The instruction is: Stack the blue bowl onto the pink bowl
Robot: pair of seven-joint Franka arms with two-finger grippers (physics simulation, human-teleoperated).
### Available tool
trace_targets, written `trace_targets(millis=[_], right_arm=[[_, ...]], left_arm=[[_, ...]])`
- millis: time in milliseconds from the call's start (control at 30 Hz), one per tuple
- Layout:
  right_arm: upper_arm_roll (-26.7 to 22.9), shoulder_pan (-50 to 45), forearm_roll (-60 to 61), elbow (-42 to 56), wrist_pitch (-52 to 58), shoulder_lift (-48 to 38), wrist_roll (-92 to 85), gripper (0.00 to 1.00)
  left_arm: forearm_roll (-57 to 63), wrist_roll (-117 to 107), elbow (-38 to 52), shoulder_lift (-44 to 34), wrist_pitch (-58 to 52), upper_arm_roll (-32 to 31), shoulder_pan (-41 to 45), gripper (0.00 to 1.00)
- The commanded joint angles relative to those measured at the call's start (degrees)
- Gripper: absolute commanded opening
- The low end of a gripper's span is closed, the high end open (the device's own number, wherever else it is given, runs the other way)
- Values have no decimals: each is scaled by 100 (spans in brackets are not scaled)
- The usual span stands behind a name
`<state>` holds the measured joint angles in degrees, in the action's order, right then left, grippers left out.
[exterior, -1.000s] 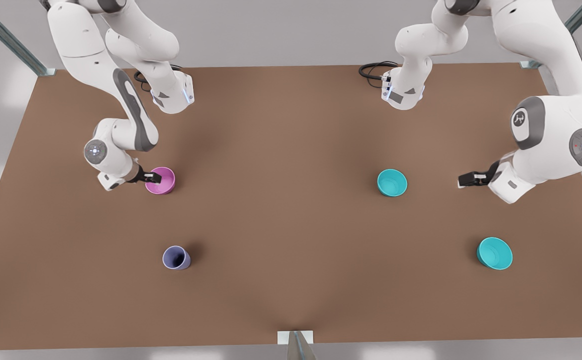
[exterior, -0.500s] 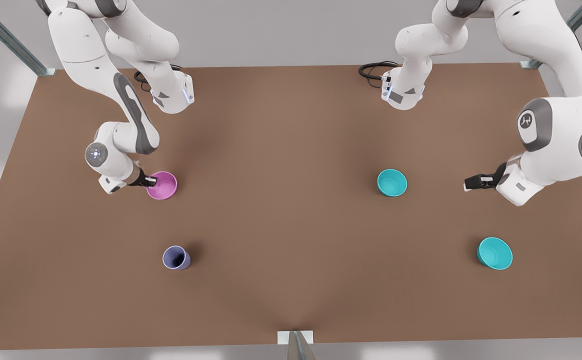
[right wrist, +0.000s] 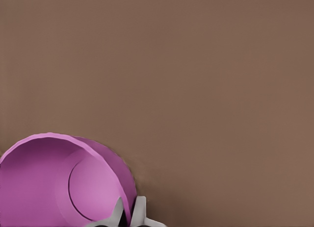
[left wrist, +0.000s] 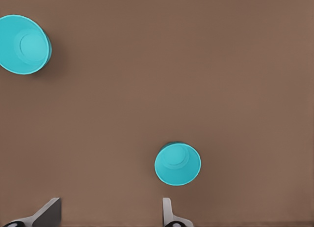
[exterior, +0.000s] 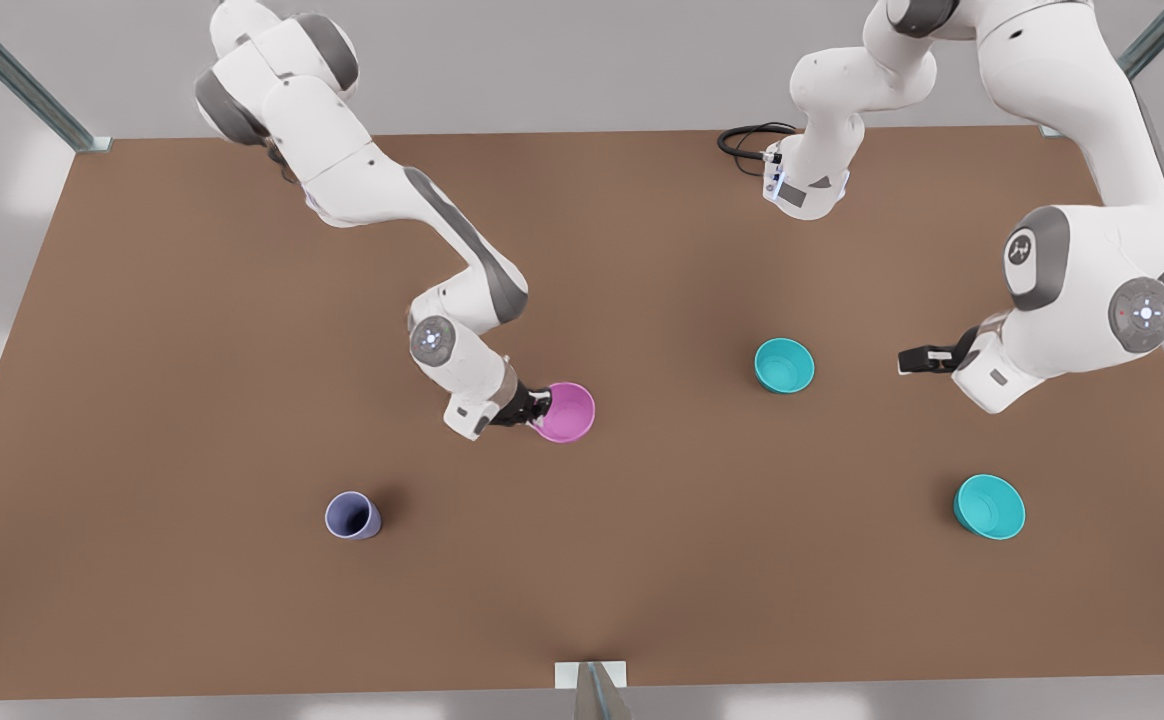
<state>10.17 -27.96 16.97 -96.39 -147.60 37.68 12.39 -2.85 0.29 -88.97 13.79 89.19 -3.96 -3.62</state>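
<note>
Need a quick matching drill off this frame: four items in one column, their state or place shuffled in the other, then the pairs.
Items:
1. pink bowl
2. blue bowl
3. lavender cup
4. left claw

States:
A. open, holding nothing, on the front view's right
B. rim pinched by the right claw
C. alone on the table, front view's lower left
D. free on the table, between the two claws

Pairs: 1-B, 2-D, 3-C, 4-A

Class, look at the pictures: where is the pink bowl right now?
The pink bowl is near the middle of the table in the front view, gripped at its rim by the right gripper, with the blue bowl off toward the front view's right.
</note>
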Motion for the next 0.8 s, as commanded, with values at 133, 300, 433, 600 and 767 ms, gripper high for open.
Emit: trace_targets(millis=[133,300,433,600,767], right_arm=[[-243,-719,-624,1140,-6,1127,3762,21],[-384,-842,-607,1193,-24,1242,3762,100],[-376,-623,-615,1193,38,829,3744,100],[-384,870,-659,1070,2855,-287,1823,100],[-446,3208,-2198,1000,4001,-603,-1176,100]], left_arm=[[-251,-11,-1305,-61,976,-368,-156,100],[-1042,1369,-3038,150,3227,475,599,100],[-1710,1878,-3530,484,4177,475,740,100],[-1719,1966,-3583,826,4229,475,837,97],[-1719,1975,-3583,1029,4335,475,837,46]])
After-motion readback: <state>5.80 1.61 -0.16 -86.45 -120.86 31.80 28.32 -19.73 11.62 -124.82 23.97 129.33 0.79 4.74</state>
